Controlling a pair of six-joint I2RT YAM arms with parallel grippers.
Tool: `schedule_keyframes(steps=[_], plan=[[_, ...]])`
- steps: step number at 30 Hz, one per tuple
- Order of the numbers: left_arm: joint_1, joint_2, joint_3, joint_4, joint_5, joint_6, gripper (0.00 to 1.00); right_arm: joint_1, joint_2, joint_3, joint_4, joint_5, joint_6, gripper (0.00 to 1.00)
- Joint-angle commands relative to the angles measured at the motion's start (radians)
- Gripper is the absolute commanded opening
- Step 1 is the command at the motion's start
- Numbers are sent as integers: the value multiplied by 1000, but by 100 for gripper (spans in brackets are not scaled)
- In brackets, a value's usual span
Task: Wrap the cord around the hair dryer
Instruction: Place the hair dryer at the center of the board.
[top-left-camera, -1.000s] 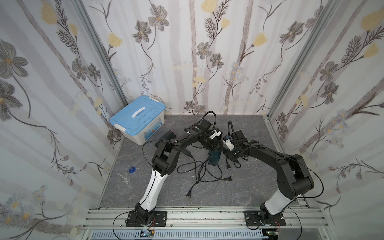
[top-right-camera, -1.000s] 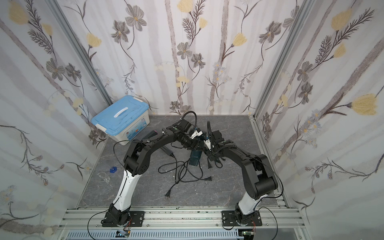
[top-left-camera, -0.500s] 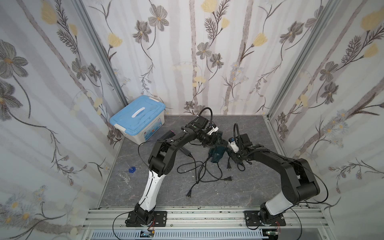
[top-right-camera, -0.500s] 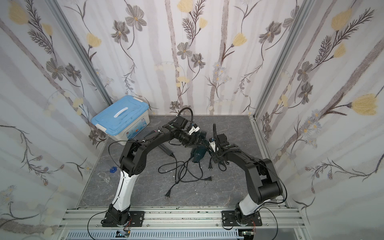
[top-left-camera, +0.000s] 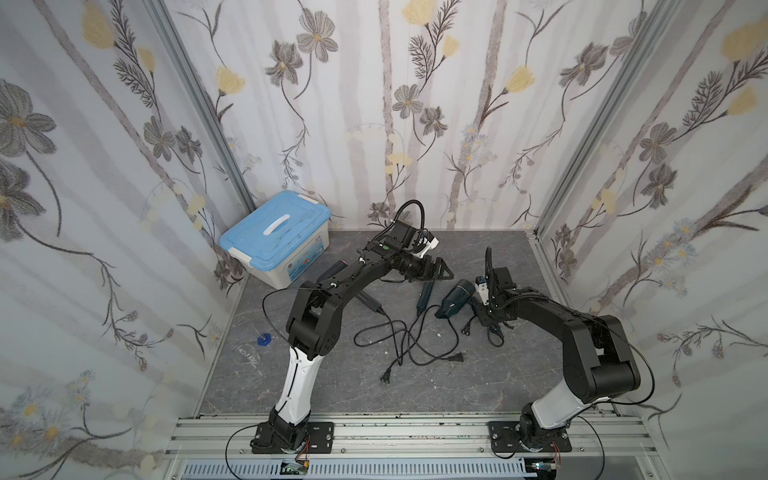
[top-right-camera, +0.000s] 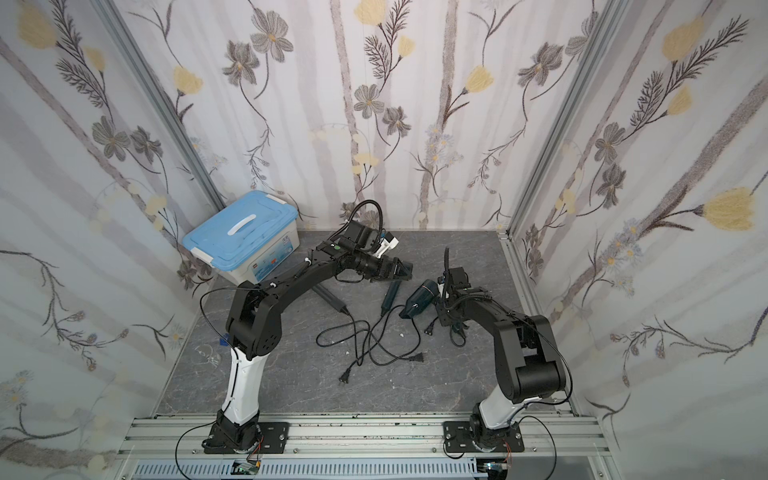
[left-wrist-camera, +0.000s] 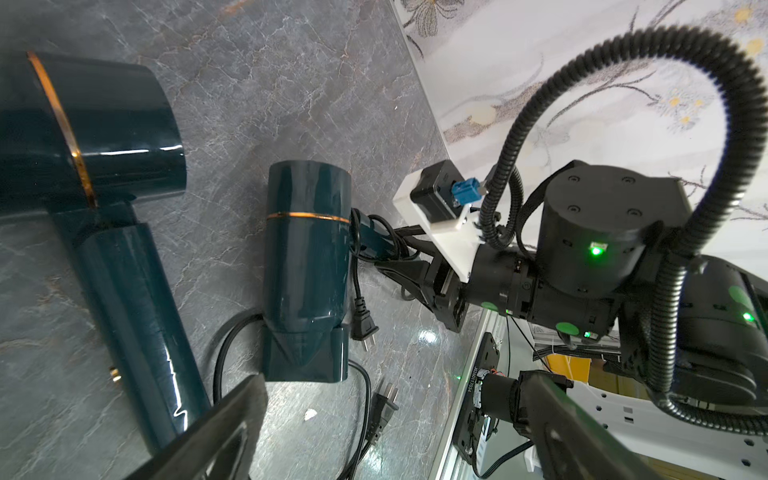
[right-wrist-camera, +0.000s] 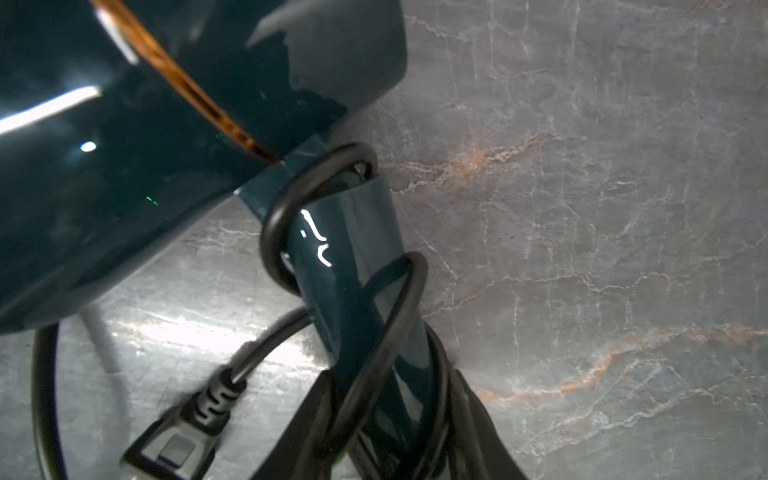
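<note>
Right pincer (right-wrist-camera: 386, 419) clamped on hair dryer (top-left-camera: 454, 300) handle, cord (right-wrist-camera: 274, 232) looped round handle. Body of hair dryer rests on surface (top-left-camera: 478, 386), right of centre. Left pincer (top-left-camera: 444, 271) wide, empty, near hair dryer, not touching.

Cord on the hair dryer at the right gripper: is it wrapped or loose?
Wrapped: cord loops circle the hair dryer handle; the plug lies free.

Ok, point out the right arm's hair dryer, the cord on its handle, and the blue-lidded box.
hair dryer (top-left-camera: 454, 300), in a top view, on its barrel.
cord (right-wrist-camera: 272, 237), right wrist view, on a loop around the handle.
blue-lidded box (top-left-camera: 257, 245), in a top view, on the lid.
</note>
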Motion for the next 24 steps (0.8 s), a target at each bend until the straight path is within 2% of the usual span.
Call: schedule_keyframes(steps=[1, 3, 5, 8, 14, 15, 17, 19, 21, 24], plan=[[1, -15, -6, 5, -17, 9, 100, -46, 29, 0, -66, 153, 14, 0], [1, -21, -9, -7, -24, 19, 100, -79, 22, 3, -68, 152, 21, 0], [1, -23, -9, -22, -29, 35, 100, -132, -16, 1, -51, 72, 21, 0], [1, -26, -13, -31, -29, 47, 100, -179, -34, 6, -44, 30, 20, 0], [1, -40, -45, -17, -30, 44, 100, -174, 24, 21, -51, 8, 24, 0], [1, -47, -54, -16, -35, 46, 100, -172, 28, 25, -55, 9, 25, 10], [1, -63, -74, -17, -49, 51, 100, -169, 18, 27, -58, 5, 26, 36], [1, -81, -93, -23, -66, 56, 100, -169, -15, 25, -56, -11, 26, 55], [1, -101, -111, -28, -95, 55, 100, -167, -51, 34, -66, -22, 30, 69], [1, -138, -136, -41, -159, 55, 100, -163, -94, 62, -101, -29, 31, 80]])
